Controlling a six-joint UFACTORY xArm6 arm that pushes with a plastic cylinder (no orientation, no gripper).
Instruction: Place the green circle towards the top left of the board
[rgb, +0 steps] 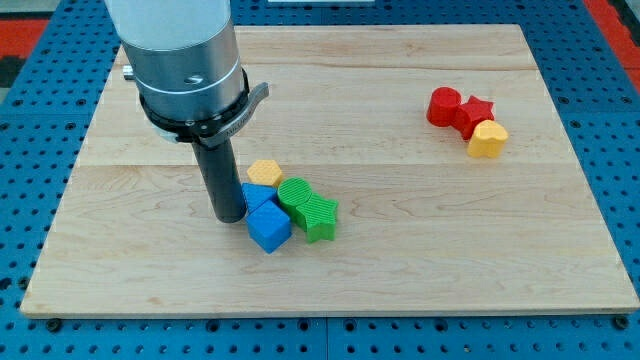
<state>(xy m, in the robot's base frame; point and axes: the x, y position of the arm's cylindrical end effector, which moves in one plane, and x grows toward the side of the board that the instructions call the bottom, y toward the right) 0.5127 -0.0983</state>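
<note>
The green circle (297, 193) lies near the middle of the wooden board (400, 250), touching a green star (320, 216) at its lower right. Two blue blocks sit to its left: a small one (256, 195) and a blue cube (268, 228) below it. A yellow hexagon (265, 172) lies just above the small blue block. My tip (229, 216) rests on the board just left of the blue blocks, touching or nearly touching the small one, with the blue blocks between it and the green circle.
A red circle-like block (444, 106), a red star (476, 111) and a yellow heart (488, 138) cluster at the view's upper right. The board lies on a blue pegboard surface (30, 130).
</note>
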